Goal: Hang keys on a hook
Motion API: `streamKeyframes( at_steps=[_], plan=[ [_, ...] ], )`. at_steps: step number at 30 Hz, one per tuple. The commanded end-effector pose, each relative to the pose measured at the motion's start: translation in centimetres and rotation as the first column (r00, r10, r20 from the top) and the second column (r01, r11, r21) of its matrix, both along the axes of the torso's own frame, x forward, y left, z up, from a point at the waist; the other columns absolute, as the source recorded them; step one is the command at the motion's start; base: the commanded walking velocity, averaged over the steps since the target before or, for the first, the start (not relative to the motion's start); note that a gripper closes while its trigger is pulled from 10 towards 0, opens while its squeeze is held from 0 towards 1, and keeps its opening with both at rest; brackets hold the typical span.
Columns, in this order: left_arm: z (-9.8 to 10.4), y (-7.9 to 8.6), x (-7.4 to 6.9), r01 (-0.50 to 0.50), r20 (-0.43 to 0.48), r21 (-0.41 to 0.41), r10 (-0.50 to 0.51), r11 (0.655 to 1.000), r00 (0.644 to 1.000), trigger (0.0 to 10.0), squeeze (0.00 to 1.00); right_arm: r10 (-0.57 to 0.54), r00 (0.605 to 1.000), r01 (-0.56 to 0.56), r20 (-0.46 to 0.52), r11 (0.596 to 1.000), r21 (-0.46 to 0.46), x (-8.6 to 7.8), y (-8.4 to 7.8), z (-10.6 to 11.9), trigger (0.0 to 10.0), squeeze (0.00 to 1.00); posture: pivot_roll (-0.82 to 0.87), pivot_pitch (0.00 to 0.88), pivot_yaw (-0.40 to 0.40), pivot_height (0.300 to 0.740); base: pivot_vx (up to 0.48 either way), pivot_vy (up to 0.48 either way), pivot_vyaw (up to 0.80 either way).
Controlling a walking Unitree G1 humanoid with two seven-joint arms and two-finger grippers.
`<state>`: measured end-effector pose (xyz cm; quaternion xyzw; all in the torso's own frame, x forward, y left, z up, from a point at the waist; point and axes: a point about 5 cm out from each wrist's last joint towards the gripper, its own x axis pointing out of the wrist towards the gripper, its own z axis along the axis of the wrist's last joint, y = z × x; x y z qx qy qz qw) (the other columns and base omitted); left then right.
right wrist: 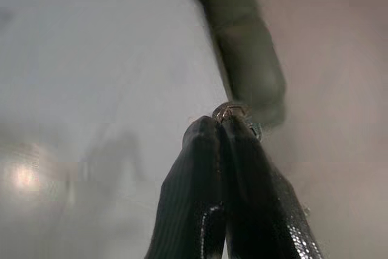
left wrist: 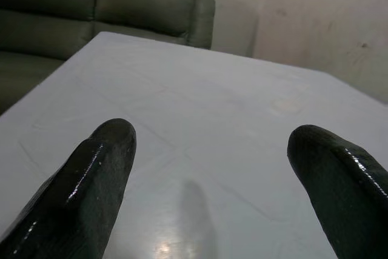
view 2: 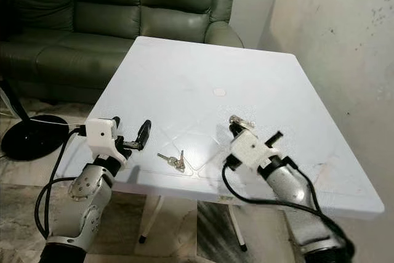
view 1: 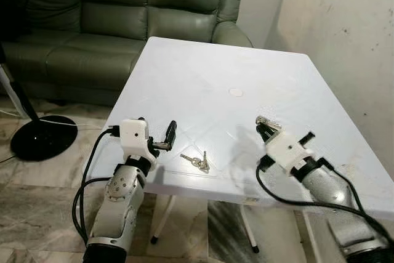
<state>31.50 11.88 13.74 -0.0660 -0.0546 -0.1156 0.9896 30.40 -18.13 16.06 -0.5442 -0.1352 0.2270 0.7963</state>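
A small bunch of keys (view 1: pixel 196 162) lies flat on the white table (view 1: pixel 203 72), close to its front edge. My left gripper (view 1: pixel 166 140) hovers just left of those keys, open, with nothing between its black fingers (left wrist: pixel 91 180). On the right, my right gripper (view 1: pixel 265 127) is held slightly above the table, shut on a second metal key ring (view 1: pixel 266 121). In the right wrist view the ring (right wrist: pixel 230 112) glints at the tips of the pressed-together fingers (right wrist: pixel 206 180).
A dark green leather sofa (view 1: pixel 123 16) stands behind the table. A black round fan base (view 1: pixel 43 137) sits on the tiled floor at the left. A stained wall (view 1: pixel 345 23) runs along the right. A small round mark (view 1: pixel 236 92) is on the tabletop.
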Motion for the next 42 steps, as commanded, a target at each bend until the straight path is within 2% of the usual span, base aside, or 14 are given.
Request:
streamKeyframes(
  at_steps=[1, 4, 8, 9, 10, 11, 12, 14, 17, 24, 33, 38, 40, 42],
  plan=[
    [-0.2, -0.5, -0.1, 0.02, -0.006, -0.003, -0.02, 1.0, 1.0, 10.0, 0.0, 0.01, 0.999, -0.007, 0.039, 0.997, -0.074, 0.1, -0.3, 0.5, 10.0, 0.0, -0.01, 0.071, -0.09, 0.74, 0.0, 0.0, 0.0],
    [-0.2, -0.5, -0.1, 0.02, -0.006, -0.005, -0.02, 1.0, 1.0, 10.0, 0.0, -0.01, 0.998, 0.014, 0.068, 0.997, -0.07, 0.3, -0.6, 1.2, 10.0, 0.0, -0.01, 0.072, -0.093, 0.74, 0.0, 0.0, 0.0],
    [-0.3, -0.6, -0.1, 0.015, -0.008, -0.016, -0.015, 1.0, 1.0, 10.0, 0.0, -0.082, 0.995, 0.095, -0.052, 0.924, 0.37, 0.6, -1.1, 1.6, 10.0, 0.0, -0.01, 0.07, -0.091, 0.74, 0.0, 0.0, 0.0],
    [-0.3, -0.7, -0.1, 0.019, -0.008, -0.018, -0.019, 1.0, 1.0, 10.0, 0.0, -0.062, 0.979, 0.191, -0.196, 0.631, 0.752, 1.0, -1.3, 1.5, 10.0, 0.0, 0.0, 0.069, -0.092, 0.74, 0.0, 0.0, 0.0],
    [-0.3, -0.7, -0.1, 0.019, -0.008, -0.018, -0.019, 1.0, 1.0, 10.0, 0.0, -0.062, 0.979, 0.191, -0.196, 0.631, 0.752, 1.0, -1.3, 1.5, 10.0, 0.0, 0.0, 0.069, -0.092, 0.74, 0.0, 0.0, 0.0],
    [-0.2, -0.8, -0.1, 0.026, -0.006, -0.012, -0.026, 1.0, 1.0, 10.0, 0.0, -0.126, 0.988, 0.15, -0.085, 0.911, 0.385, 0.7, -0.3, 0.4, 10.0, 0.0, 0.0, 0.069, -0.09, 0.74, 0.0, 0.0, 0.0],
    [-0.2, -0.7, -0.1, 0.026, -0.005, -0.012, -0.026, 1.0, 1.0, 10.0, 0.0, -0.035, 0.999, 0.036, -0.025, 0.999, 0.03, 0.1, 0.8, -0.9, 10.0, 0.0, 0.0, 0.069, -0.09, 0.74, 0.0, 0.0, 0.0],
    [-0.2, -0.7, -0.1, 0.024, -0.005, -0.016, -0.024, 1.0, 1.0, 10.0, 0.0, 0.056, 0.998, -0.06, -0.026, 0.981, -0.186, -0.6, 1.1, -2.2, 10.0, 0.0, -0.01, 0.067, -0.088, 0.74, 0.0, 0.0, 0.0],
    [-0.1, -0.8, -0.1, 0.02, -0.009, -0.05, -0.02, 0.999, 1.0, 10.0, 0.0, -0.039, 0.987, 0.071, -0.153, 0.974, 0.213, 0.0, 0.0, -1.6, 10.0, 0.0, -0.01, 0.064, -0.088, 0.74, 0.0, 0.0, 0.0],
    [-0.2, -1.0, -0.2, 0.027, -0.009, -0.049, -0.028, 0.998, 1.0, 10.0, 0.0, 0.114, 0.929, 0.26, -0.351, 0.472, 0.842, 0.3, 0.0, -0.2, 10.0, 0.0, 0.0, 0.06, -0.092, 0.74, 0.0, 0.0, 0.0],
    [0.2, -1.3, -0.1, 0.036, -0.005, -0.071, -0.036, 0.997, 0.999, 10.0, 0.0, 0.178, 0.926, 0.34, -0.332, -0.014, 0.94, 1.1, -0.4, 1.0, 10.0, 0.0, -0.01, 0.056, -0.089, 0.74, 0.0, 0.0, 0.0],
    [0.9, -1.5, 0.0, 0.039, 0.013, -0.084, -0.038, 0.996, 0.999, 10.0, 0.0, 0.108, 0.939, 0.324, -0.326, 0.04, 0.945, 1.0, -0.5, 1.6, 10.0, 0.0, -0.01, 0.059, -0.087, 0.74, 0.0, 0.0, 0.0],
    [1.1, -1.3, 0.1, 0.031, 0.013, -0.113, -0.03, 0.993, 0.999, 10.0, 0.0, 0.237, 0.903, 0.409, -0.359, -0.213, 0.887, 1.1, -0.8, 1.2, 10.0, 0.0, -0.01, 0.061, -0.088, 0.74, 0.0, 0.0, 0.0],
    [1.2, -1.2, 0.1, 0.03, 0.016, -0.125, -0.028, 0.992, 0.999, 10.0, 0.0, 0.231, 0.846, 0.507, -0.481, -0.065, 0.86, 1.2, -0.3, 0.0, 10.0, 0.0, -0.01, 0.062, -0.087, 0.74, 0.0, 0.0, 0.0]
  ],
)
